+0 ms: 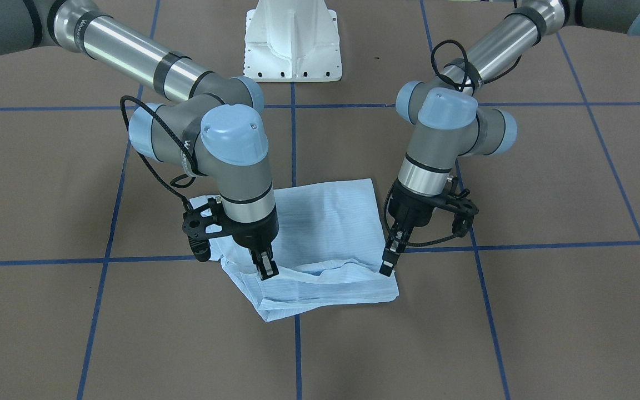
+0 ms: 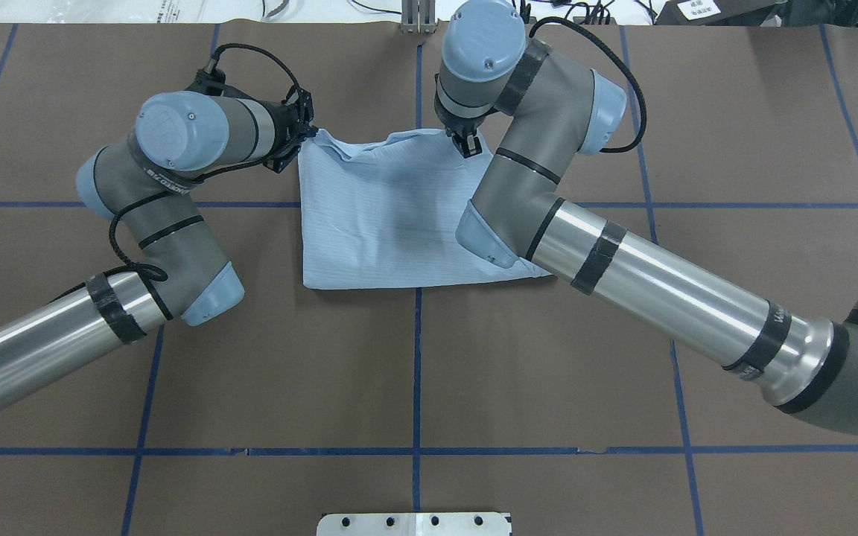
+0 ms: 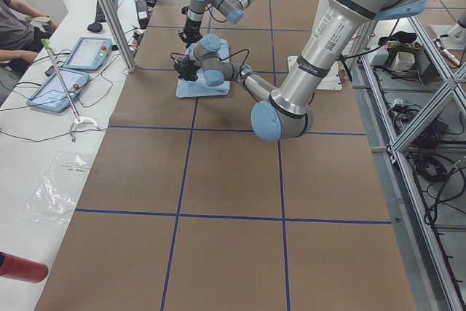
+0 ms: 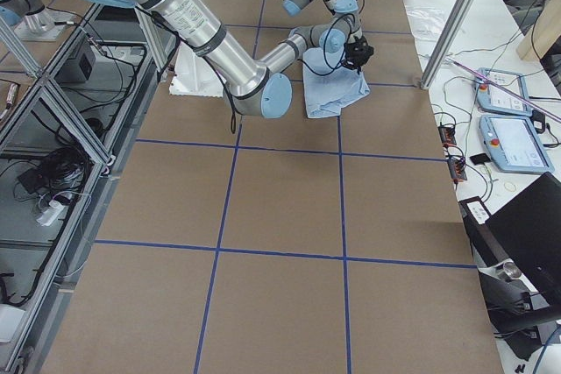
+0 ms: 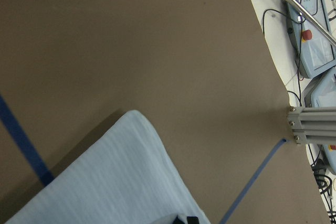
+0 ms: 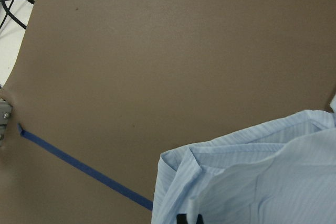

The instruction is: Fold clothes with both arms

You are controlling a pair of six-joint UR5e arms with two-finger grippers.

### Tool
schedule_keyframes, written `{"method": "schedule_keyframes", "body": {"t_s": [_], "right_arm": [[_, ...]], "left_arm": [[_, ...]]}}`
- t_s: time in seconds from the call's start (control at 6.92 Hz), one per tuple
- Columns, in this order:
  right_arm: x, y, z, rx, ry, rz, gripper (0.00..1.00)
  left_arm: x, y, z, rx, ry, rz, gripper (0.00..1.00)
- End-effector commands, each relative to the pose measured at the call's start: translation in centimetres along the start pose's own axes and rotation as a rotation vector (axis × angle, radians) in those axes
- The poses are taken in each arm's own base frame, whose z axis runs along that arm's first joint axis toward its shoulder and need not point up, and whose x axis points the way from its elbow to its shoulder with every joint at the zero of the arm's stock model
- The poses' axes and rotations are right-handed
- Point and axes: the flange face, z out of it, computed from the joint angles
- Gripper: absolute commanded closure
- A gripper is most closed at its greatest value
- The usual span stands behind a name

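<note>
Midway along the counter (image 1: 520, 322), nearer its edge away from the robot: a pale-blue, finely striped shirt (image 1: 325, 222), folded into a rough layered rectangle. Top layer's edge sagging between left arm (image 1: 442, 144) and right arm (image 1: 231, 161), both jaws clamped on it.

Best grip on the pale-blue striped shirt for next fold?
On the pale-blue striped folded shirt, take both corners of its loose layered edge on the operators' side, coming down from above: that edge is raised and ruffled; the robot-side edge lies flat.
</note>
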Motion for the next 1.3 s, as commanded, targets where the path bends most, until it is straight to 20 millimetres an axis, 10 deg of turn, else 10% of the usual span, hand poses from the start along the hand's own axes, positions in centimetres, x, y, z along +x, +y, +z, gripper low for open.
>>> {"method": "schedule_keyframes", "body": {"t_s": [0.0,0.14,0.29,0.43,0.87,1.16], "right_arm": [[-0.2,-1.3,2.9,-0.005,-0.015,-0.012,1.0],[-0.1,-1.6,3.5,0.0,-0.01,-0.015,1.0],[-0.1,-1.7,3.8,-0.009,-0.022,-0.027,0.4],[-0.3,-1.5,3.7,-0.007,-0.023,-0.072,0.0],[-1.0,-4.2,3.7,0.008,-0.018,-0.2,0.0],[2.3,-14.4,1.9,-0.075,0.04,-0.31,0.0]], "left_arm": [[-0.3,-1.5,2.9,0.013,0.006,0.034,1.0],[0.0,-1.5,4.2,0.017,0.001,0.036,1.0],[-0.2,-1.6,4.5,0.014,0.01,0.056,0.96],[-0.3,-1.8,4.6,0.014,0.008,0.079,0.7],[0.9,-4.2,3.7,0.033,0.022,0.164,0.6],[-2.2,-8.9,-1.2,-0.104,-0.016,0.369,0.6]]}}
